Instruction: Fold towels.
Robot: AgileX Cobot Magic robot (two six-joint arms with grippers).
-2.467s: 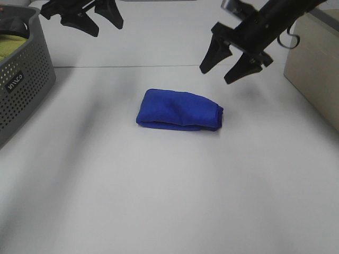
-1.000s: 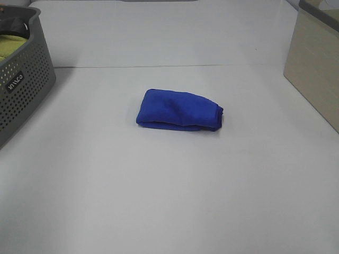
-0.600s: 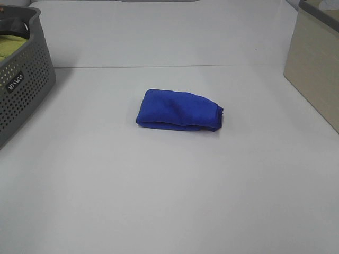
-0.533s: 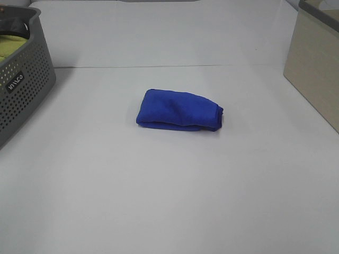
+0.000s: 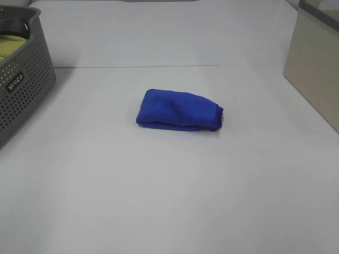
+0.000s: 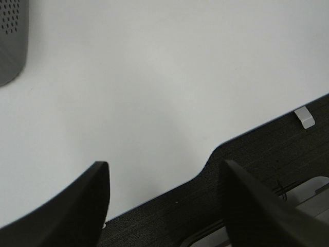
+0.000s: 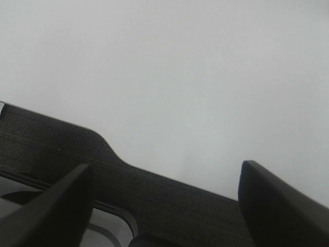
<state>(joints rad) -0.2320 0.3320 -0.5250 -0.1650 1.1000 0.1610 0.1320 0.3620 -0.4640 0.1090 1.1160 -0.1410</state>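
The blue towel (image 5: 179,110) lies folded into a small thick bundle on the white table (image 5: 159,190), a little beyond its middle. Neither arm shows in the exterior high view. In the left wrist view my left gripper (image 6: 164,170) is open, its two dark fingers (image 6: 82,206) spread wide over bare table and a dark edge strip, nothing between them. My right gripper (image 7: 164,172) is open in the right wrist view too, its fingers (image 7: 277,206) far apart and empty. The towel is in neither wrist view.
A grey perforated basket (image 5: 21,79) holding a yellow-green cloth (image 5: 11,46) stands at the far left. A beige box (image 5: 315,63) stands at the far right. A corner of the grey basket (image 6: 11,46) shows in the left wrist view.
Both arms, above the far side of the table 2.5 s ago, have left the exterior high view. Over the last second nothing has moved; the towel lies as before.
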